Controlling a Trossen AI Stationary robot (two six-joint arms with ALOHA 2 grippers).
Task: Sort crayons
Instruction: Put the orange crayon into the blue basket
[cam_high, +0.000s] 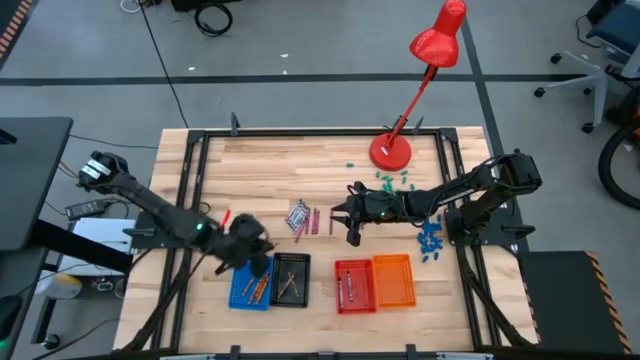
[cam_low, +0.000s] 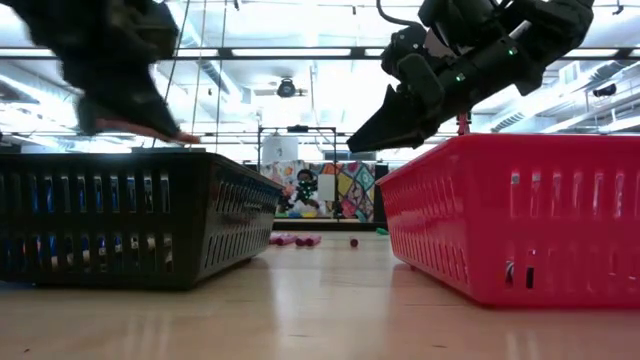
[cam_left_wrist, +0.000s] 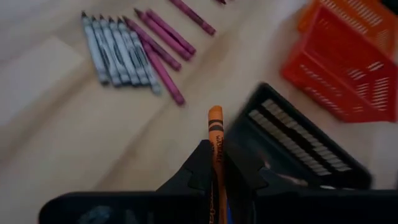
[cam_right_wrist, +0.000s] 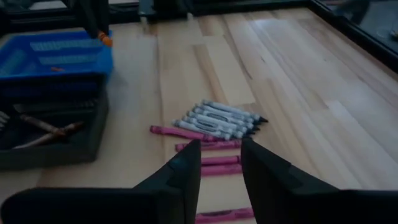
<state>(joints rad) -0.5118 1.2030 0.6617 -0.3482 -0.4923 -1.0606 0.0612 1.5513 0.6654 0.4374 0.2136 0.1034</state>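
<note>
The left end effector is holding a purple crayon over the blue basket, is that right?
Not quite. The left end effector holds an orange crayon, not a purple one, as the left wrist view shows. It is over the blue basket, as the high view shows.

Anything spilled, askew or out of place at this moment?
Nothing damaged. Small blue chunks and green bits lie scattered loose near the red lamp, outside any basket. The left gripper grips an orange crayon; the right gripper hangs open above the magenta crayons.
</note>
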